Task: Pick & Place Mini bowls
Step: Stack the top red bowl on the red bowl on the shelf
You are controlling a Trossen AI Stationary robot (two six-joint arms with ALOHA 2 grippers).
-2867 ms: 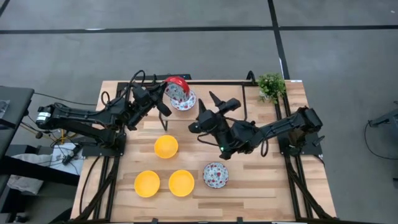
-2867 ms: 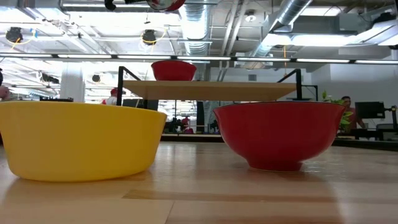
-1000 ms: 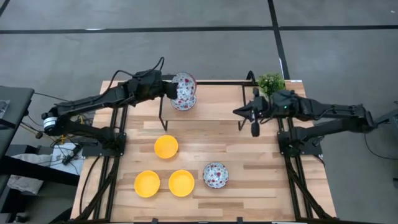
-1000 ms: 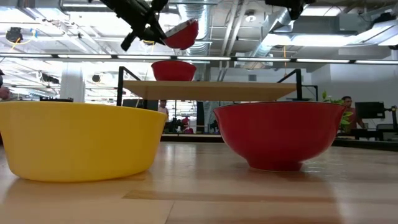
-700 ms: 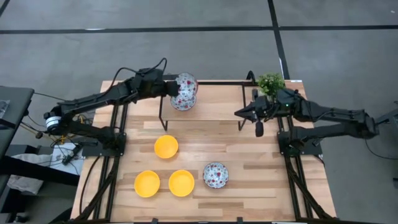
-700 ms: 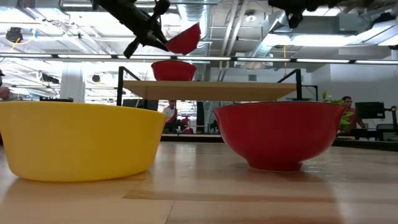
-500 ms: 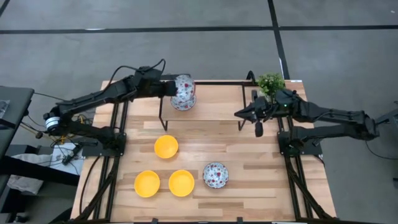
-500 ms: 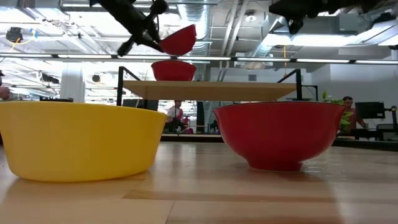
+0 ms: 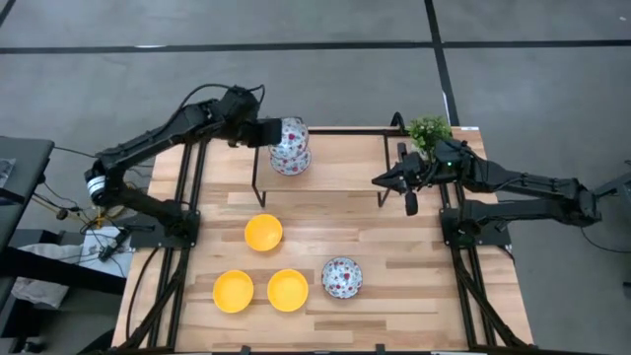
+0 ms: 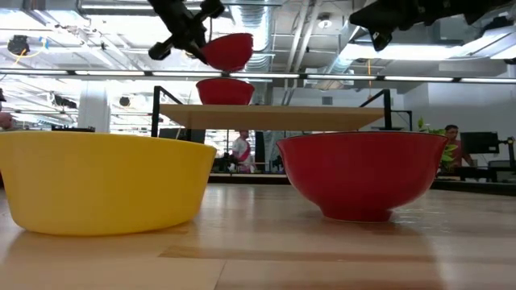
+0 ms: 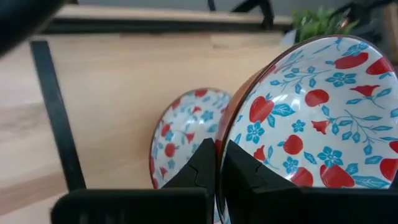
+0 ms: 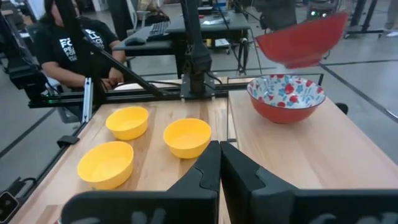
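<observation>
Red-backed, floral-speckled mini bowl [image 9: 289,137] hangs just above a second floral bowl [image 9: 292,161] that sits on the raised wooden shelf [image 9: 340,163] at the bench's [image 9: 414,286] 12 o'clock side. The left claw [image 9: 270,133] pinches the upper bowl's rim from 9 o'clock. Three yellow bowls [image 9: 263,233] and a third floral bowl [image 9: 341,277] rest toward 6 o'clock. The right claw [image 9: 378,180], pressed together, hovers at 3 o'clock near the potted plant [image 9: 430,131].

Left gripper [image 9: 273,135] raised, fingers clamped; right gripper [image 9: 376,180] hovers, apparently closed.
</observation>
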